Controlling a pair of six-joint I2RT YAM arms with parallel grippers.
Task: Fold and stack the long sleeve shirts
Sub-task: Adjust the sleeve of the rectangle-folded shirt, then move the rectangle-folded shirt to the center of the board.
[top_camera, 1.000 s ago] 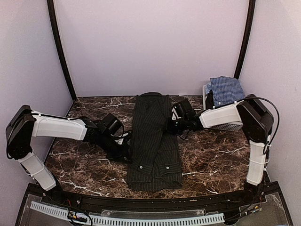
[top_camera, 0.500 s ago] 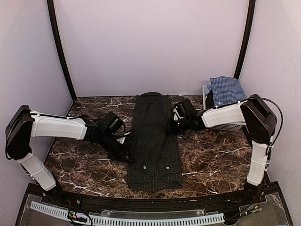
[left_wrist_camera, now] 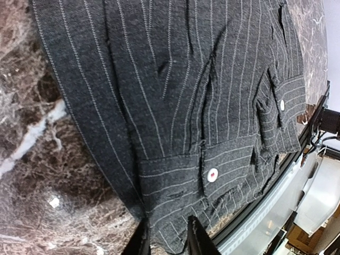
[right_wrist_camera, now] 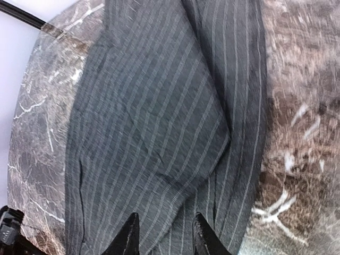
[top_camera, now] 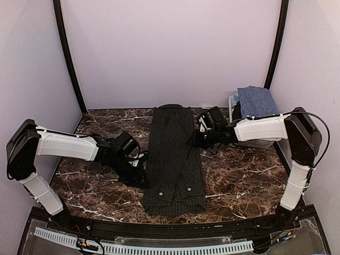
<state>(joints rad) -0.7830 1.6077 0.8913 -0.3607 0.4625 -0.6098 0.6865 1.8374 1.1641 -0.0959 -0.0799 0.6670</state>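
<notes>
You are looking at the black pinstriped shirt lying in a long, narrow fold down the middle of the marble surface. It is running from the back wall toward the arm bases, and white-buttoned cuffs are showing at its near end.

Your left arm is reaching in low from the left. The left fingers are sitting at the shirt's left edge, toward the near end. In the left wrist view they are standing slightly parted and released. Flat striped cloth is showing in the gap and nothing is being pinched between them. A buttoned cuff is lying just beyond them.

Your right arm is stretching across from the right. The right fingers are hovering at the shirt's right edge, farther back than the left ones. They are also standing a little apart and gripping nothing, with smooth cloth lying under the gap. In front of them a folded flap of the shirt is ending in a rounded corner.

The blue-and-white check shirt is sitting bundled on top of the white basket in the back right corner. It is lying behind your right arm, well apart from the black shirt.
</notes>
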